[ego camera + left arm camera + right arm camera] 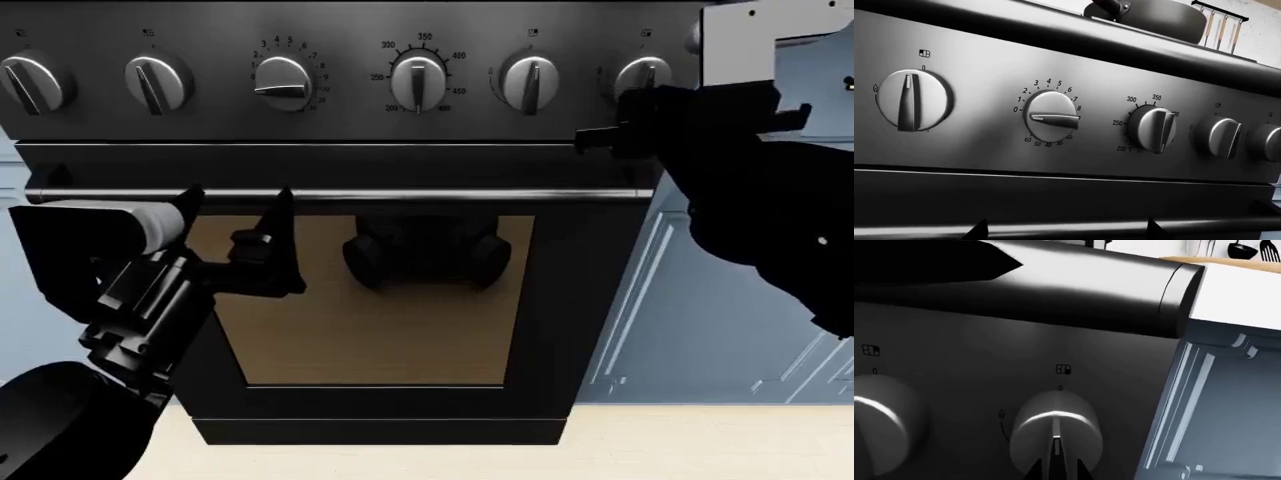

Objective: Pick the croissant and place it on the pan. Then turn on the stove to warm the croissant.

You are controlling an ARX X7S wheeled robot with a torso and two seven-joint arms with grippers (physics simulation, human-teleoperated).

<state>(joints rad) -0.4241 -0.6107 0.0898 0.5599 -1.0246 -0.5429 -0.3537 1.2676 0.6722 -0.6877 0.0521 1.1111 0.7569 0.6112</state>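
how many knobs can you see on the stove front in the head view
6, in one row across the stove panel: far-left knob, second, timer knob, temperature knob, fifth, far-right knob at the right gripper.

Pale blue panelled cabinet doors (pixel 694 300) stand beside the range, above a light beige floor (pixel 694 440). A white counter edge (pixel 1237 290) carries a tan wooden board (pixel 1221 261). Hanging wooden-handled utensils (pixel 1224 27) and black ladles (pixel 1247 249) line the wall.

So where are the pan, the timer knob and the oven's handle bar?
pan (pixel 1167 17), left wrist view, its dark side wall.
timer knob (pixel 283 83), head view, its face.
handle bar (pixel 441 197), head view, mid-length.
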